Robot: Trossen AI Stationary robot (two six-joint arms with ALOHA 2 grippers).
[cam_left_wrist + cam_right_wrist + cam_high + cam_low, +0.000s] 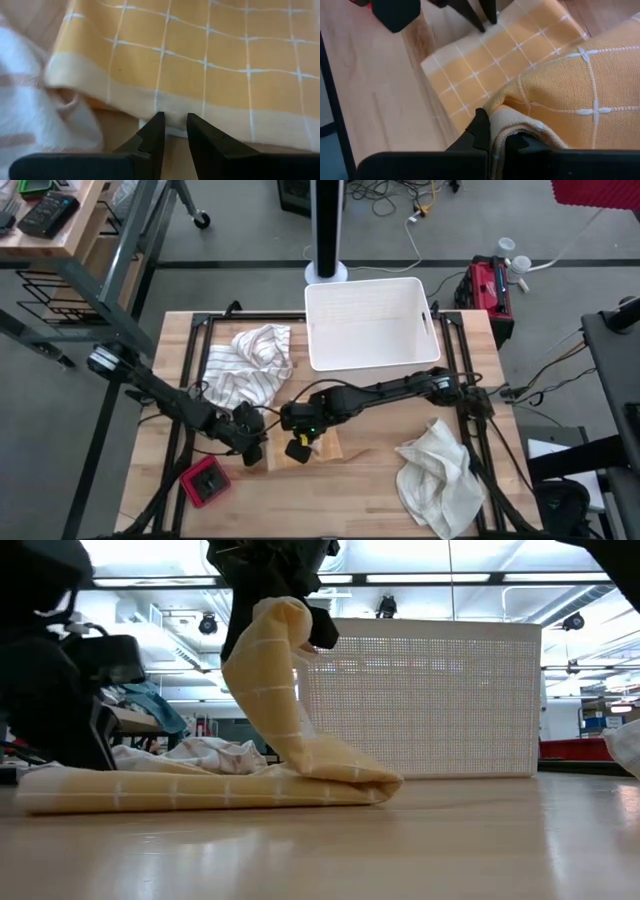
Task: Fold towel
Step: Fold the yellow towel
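A yellow towel with a white grid lies flat on the table's middle, seen in the high view beneath both grippers. One part of it rises off the table in a curved band into my right gripper, which is shut on it. At the towel's left end, low at the table, my left gripper has its fingers nearly together on the towel's pale hem. The same left fingers show far off in the right wrist view. My left gripper is at the towel's pale hem edge with a small gap between its two fingertips, slanting down from the table's left. The towel lies flat on the table there; one layer or several, I cannot tell. My right gripper pinches a bunched fold of the towel between its two fingers, coming from above and slanting down. The held fold is lifted clear. The cloth hangs slack below it in a curve, and its lower part rests on the flat towel.
A white perforated basket stands at the far middle. A striped towel lies crumpled at the far left, close behind the left gripper. A white towel lies at the near right, a red object at the near left.
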